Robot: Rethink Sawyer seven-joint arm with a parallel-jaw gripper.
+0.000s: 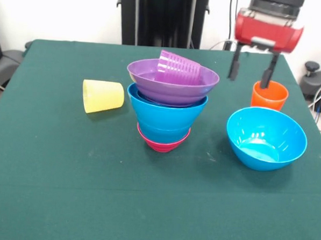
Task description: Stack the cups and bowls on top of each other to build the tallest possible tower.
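The tower (167, 110) stands mid-table: a magenta bowl (163, 144) at the base, blue bowls (166, 115) nested above it, then a wide purple bowl (172, 82). A purple cup (178, 67) lies on its side in that top bowl. To the left, a yellow cup (102, 96) lies tipped over on the green cloth. An orange cup (269, 95) stands upright at the right. A lone blue bowl (266, 137) sits in front of it. My gripper (251, 77) hangs open above and just behind the orange cup, holding nothing.
The green table (50, 173) ends at the left and right sides. Black equipment and cables (319, 90) sit off the table's right edge.
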